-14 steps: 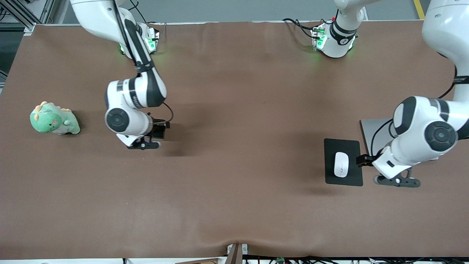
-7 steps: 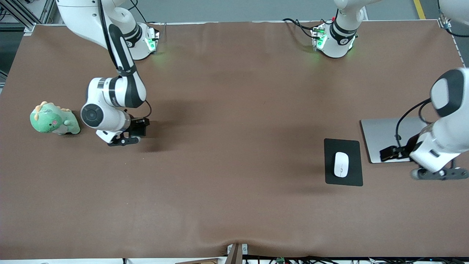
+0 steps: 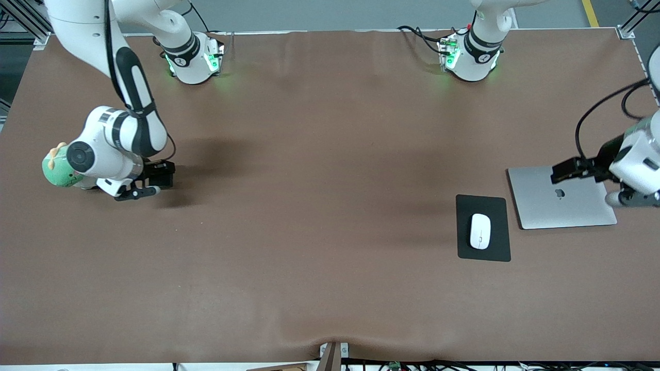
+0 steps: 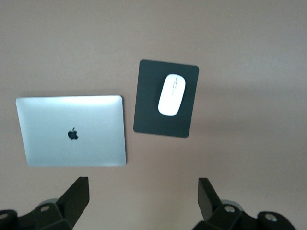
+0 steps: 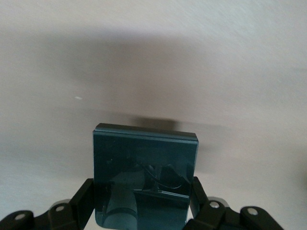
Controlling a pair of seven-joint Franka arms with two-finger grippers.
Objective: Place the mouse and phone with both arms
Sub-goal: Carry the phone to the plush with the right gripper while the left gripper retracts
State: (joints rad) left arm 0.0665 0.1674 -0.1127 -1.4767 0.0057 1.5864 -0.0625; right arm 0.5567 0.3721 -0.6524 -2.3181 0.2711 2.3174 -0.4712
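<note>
Black phone (image 5: pixel 144 175) clamped between right fingers (image 5: pixel 84 196), white mouse (image 3: pixel 480 231) on pad (image 3: pixel 483 252)

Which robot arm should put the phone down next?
The right. Its gripper is shut on the phone, up beside the green toy. The left gripper hangs open by the laptop.

Your right arm (image 3: pixel 129 93) reaches from its base down toward its end of the tabletop, wrist bent low; your right gripper (image 5: pixel 144 201) is clamped on the phone (image 5: pixel 144 175), fingers (image 5: pixel 81 203) pressed against its two long edges. Your left arm (image 3: pixel 639 154) hangs at its own end of the tabletop, raised; your left gripper (image 4: pixel 144 196) has its fingers (image 4: pixel 76 194) spread wide, holding nothing.
</note>
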